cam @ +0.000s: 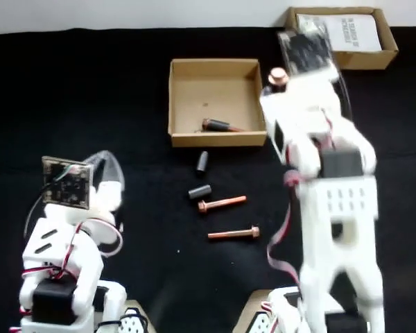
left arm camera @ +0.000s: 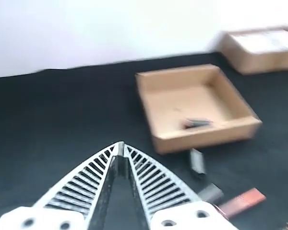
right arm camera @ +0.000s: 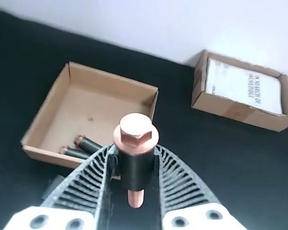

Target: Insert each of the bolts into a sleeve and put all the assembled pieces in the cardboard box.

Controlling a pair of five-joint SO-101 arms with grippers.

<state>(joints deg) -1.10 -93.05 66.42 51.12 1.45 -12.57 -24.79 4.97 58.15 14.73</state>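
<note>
My right gripper [right arm camera: 134, 152] is shut on a copper bolt in a black sleeve [right arm camera: 134, 165], held upright with the hex head up. In the high view this piece [cam: 277, 77] hangs just beyond the right wall of the open cardboard box [cam: 253, 104]. Inside the box near its front wall lies a sleeved bolt [cam: 220, 125]; the right wrist view shows two such pieces [right arm camera: 81, 146] side by side. Two loose black sleeves [cam: 202, 162] [cam: 200, 191] and two bare copper bolts [cam: 222, 203] [cam: 234, 234] lie on the black table in front of the box. My left gripper [left arm camera: 119, 146] is shut and empty, raised at the near left, away from the parts.
A second cardboard box [cam: 374, 55] with printed paper inside stands at the far right corner. The right arm's white body [cam: 336, 208] rises over the table's right side. The black tabletop [cam: 90, 90] stretches left of the box.
</note>
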